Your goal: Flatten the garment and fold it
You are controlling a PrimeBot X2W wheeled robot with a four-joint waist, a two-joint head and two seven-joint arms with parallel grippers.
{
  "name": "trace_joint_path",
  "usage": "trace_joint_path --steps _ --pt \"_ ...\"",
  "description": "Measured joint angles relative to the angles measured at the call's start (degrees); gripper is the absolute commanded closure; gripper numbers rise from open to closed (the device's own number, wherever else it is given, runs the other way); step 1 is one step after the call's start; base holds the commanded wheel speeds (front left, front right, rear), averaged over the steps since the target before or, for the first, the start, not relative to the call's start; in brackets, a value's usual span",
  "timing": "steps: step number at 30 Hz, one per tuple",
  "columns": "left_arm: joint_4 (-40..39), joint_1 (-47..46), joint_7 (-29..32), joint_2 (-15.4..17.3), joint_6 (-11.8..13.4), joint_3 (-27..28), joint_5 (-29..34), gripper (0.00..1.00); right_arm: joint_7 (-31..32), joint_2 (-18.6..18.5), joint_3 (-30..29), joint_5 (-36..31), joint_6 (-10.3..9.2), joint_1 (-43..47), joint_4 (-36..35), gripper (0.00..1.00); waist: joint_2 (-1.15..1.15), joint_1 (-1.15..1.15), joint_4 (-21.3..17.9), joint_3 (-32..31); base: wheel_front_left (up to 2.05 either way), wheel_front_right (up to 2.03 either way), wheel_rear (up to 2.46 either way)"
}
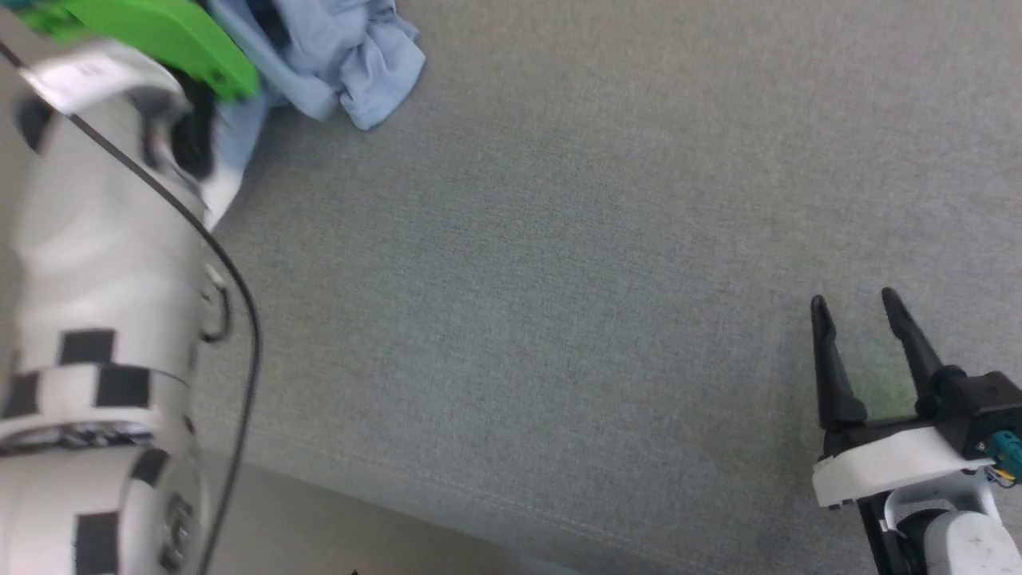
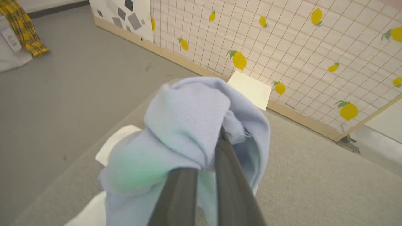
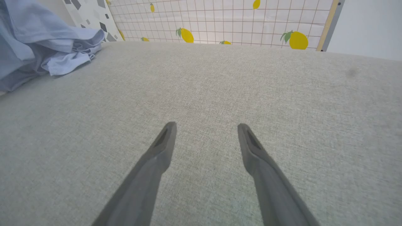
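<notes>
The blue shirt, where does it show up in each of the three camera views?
Head view: the garment sits at the top left, crumpled on the grey surface.
Left wrist view: the garment at centre, bunched over the closed left end effector.
Right wrist view: the garment in the upper left corner, lying crumpled.
Shared landmark: the grey surface; the wrist views also share the lemon-print panel.

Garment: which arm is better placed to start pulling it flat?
Left, most likely. The left hand is shut on a bunched fold of the garment. The right hand sits open over the bare grey surface, well away from the cloth.
</notes>
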Motion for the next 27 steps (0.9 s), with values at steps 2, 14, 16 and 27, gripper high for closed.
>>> trace_joint_path --steps 2,14,16,27 --pt "-1.76 -3.24 -0.9 2.04 -0.34 -0.65 1.43 1.0 -0.85 0.0 0.68 1.14 0.0 0.0 1.6 0.0 0.0 0.0 0.0 -1.79 0.0 0.0 0.0" --pt "-9.03 -16.49 1.15 4.72 -2.48 -6.56 4.68 1.0 -5.6 0.0 0.81 5.15 0.0 0.02 9.2 0.0 0.0 -0.01 -3.68 -10.23 0.0 0.0 0.0" --pt "-9.47 -17.9 2.07 3.65 -2.98 -7.48 4.23 1.0 -6.19 -0.01 0.79 5.47 0.0 0.01 10.29 0.0 0.0 -0.01 -4.96 -11.34 0.0 0.0 0.0" --pt "-11.23 -17.7 5.63 -3.36 -3.67 -11.56 -2.79 1.0 -7.76 0.0 0.27 5.97 0.0 -0.68 13.16 0.0 0.0 -0.01 -13.08 -15.7 0.0 0.0 0.0"
